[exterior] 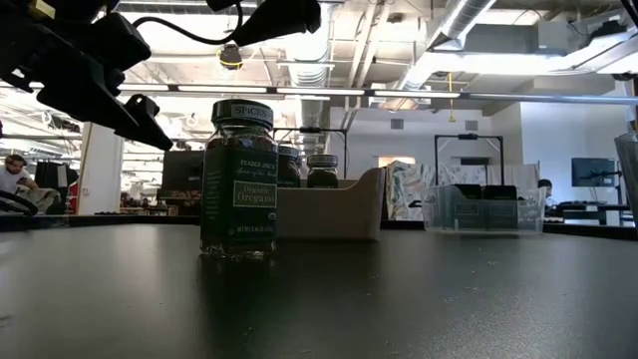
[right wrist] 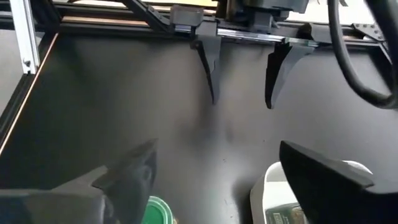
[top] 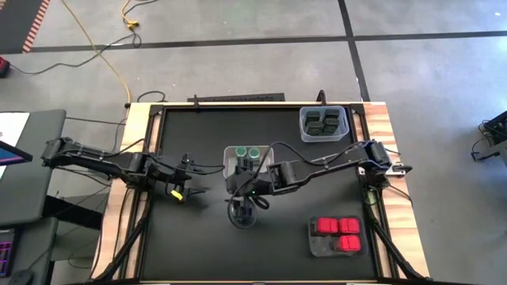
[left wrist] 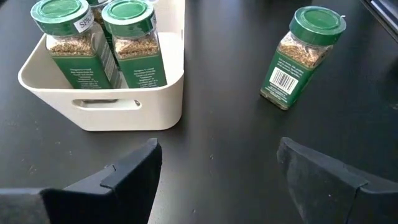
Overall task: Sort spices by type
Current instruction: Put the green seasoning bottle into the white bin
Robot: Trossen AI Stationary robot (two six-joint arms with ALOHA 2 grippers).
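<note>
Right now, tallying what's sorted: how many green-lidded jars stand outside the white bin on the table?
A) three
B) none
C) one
C: a single jar stands on the black table beside the white bin, which holds the other jars.

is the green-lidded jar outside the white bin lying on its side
No, the jar stands upright on the black table, lid up, apart from the white bin.
</note>
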